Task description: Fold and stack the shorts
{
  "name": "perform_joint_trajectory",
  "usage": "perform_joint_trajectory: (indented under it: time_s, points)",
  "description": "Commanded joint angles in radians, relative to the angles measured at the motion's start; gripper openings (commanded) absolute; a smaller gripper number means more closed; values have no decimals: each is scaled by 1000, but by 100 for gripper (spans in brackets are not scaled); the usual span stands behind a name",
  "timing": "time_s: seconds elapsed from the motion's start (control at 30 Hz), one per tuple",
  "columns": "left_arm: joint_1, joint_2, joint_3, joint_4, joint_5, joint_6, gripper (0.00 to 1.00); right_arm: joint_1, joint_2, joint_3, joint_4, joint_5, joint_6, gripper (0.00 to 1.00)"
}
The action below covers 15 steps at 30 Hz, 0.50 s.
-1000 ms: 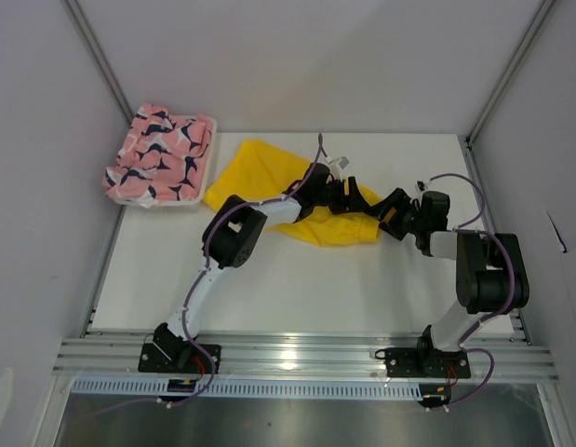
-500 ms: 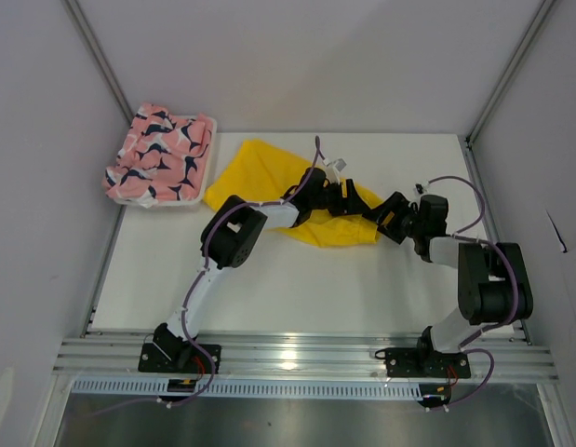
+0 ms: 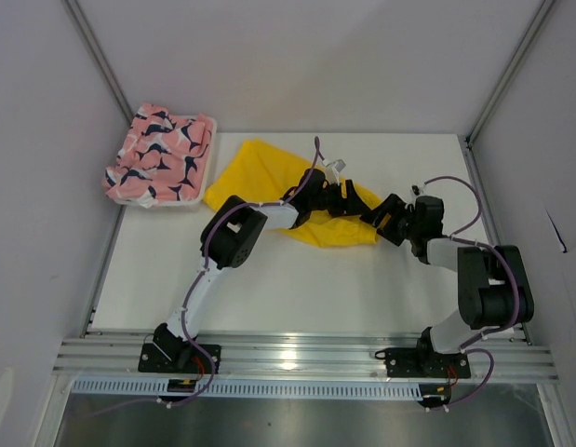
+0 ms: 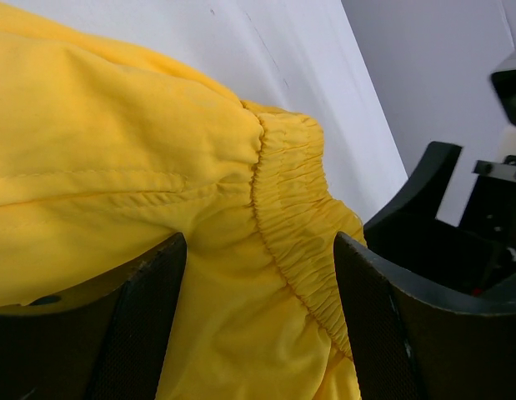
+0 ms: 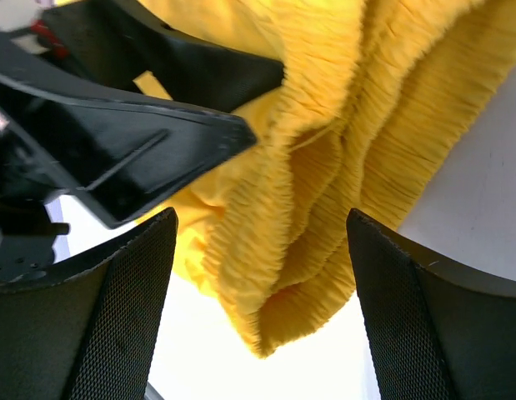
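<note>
The yellow shorts [image 3: 260, 172] lie crumpled on the white table, mid-back. Both grippers meet at their right end. My left gripper [image 3: 346, 198] is open over the elastic waistband [image 4: 291, 217], with yellow cloth [image 4: 199, 150] lying between its fingers [image 4: 145, 321]. My right gripper [image 3: 379, 220] faces it from the right, also open, and the bunched waistband corner [image 5: 324, 208] hangs between its pads [image 5: 424, 325] without being pinched. The pink shorts [image 3: 157, 154] with navy-and-white print sit heaped in the back left corner.
A white mesh basket [image 3: 210, 140] holds the pink shorts against the left wall. Grey walls close in the table on three sides, with a metal post [image 3: 472, 149] at the back right. The left gripper's black body [image 5: 132, 125] crowds the right wrist view.
My right gripper has slid left, closer to the waistband corner of the yellow shorts. The left gripper has shifted slightly and stays over the cloth.
</note>
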Motion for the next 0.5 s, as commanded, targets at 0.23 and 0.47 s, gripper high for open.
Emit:
perform_joint_trajectory:
  time_s: [0.23, 0.47]
  points:
    - [-7, -2, -41, -106, -17, 12, 76, -19, 138, 30, 159, -108, 55, 84]
    - [-8, -1, -43, -107, -20, 13, 76, -28, 175, 40, 225, -194, 70, 83]
